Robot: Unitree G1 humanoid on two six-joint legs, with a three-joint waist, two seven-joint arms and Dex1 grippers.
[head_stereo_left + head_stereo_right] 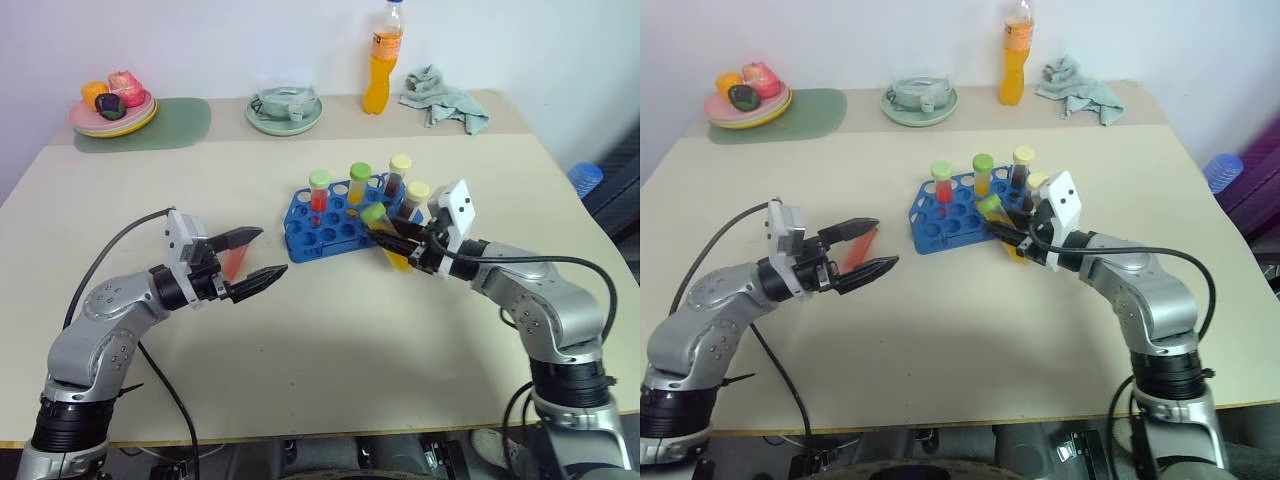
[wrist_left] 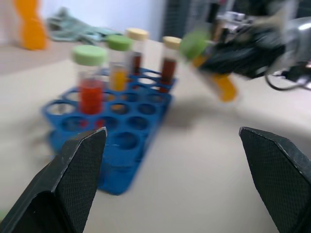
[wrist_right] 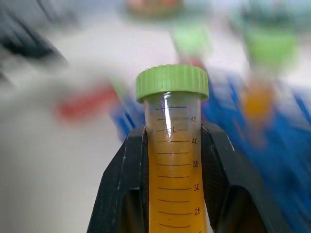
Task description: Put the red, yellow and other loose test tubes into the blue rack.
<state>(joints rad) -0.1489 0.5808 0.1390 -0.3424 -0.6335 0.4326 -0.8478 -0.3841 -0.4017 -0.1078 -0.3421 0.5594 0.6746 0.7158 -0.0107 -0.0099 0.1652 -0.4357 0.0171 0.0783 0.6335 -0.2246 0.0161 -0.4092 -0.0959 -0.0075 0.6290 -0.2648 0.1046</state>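
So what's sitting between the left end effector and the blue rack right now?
A loose red tube lies on the table just beyond the open left end effector, seen in the eye views. From there to the blue rack is bare tabletop.

The rack (image 1: 335, 220) is bright blue. Its standing tubes have green (image 1: 320, 180) and pale yellow (image 1: 401, 163) caps over red, orange and dark liquid. The tube (image 3: 173, 160) in the black right hand (image 1: 392, 238) is green-capped with orange-yellow liquid. The bench (image 1: 330, 340) is beige; a red tube (image 1: 234, 264) lies on it.
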